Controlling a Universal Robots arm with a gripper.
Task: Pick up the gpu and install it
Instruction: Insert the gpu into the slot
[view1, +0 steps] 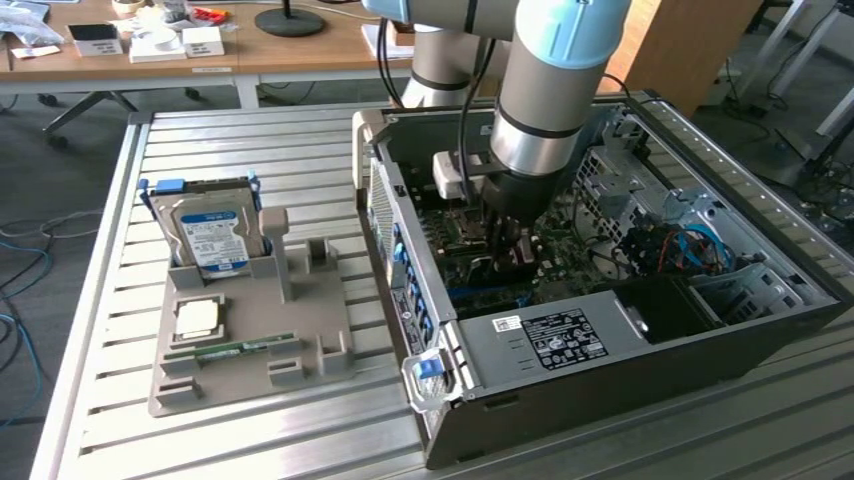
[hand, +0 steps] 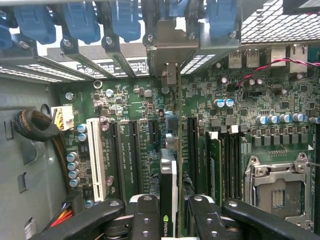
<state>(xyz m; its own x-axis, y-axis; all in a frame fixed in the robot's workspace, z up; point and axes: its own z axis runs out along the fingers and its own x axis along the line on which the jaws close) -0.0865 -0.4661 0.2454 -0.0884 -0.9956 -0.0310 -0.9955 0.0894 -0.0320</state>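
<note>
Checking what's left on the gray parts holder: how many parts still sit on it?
3: hard drive upright at the back, CPU flat mid-holder, memory stick flat near the front.

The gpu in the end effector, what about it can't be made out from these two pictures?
- Exterior view: the gpu is mostly hidden by the arm and end effector reaching into the computer case.
- Wrist view: the gpu stands edge-on, so fan and board faces cannot be seen.
- Wrist view: its lower edge is cut off by the frame and fingers.
- Whether it is seated in a motherboard slot cannot be told.
</note>
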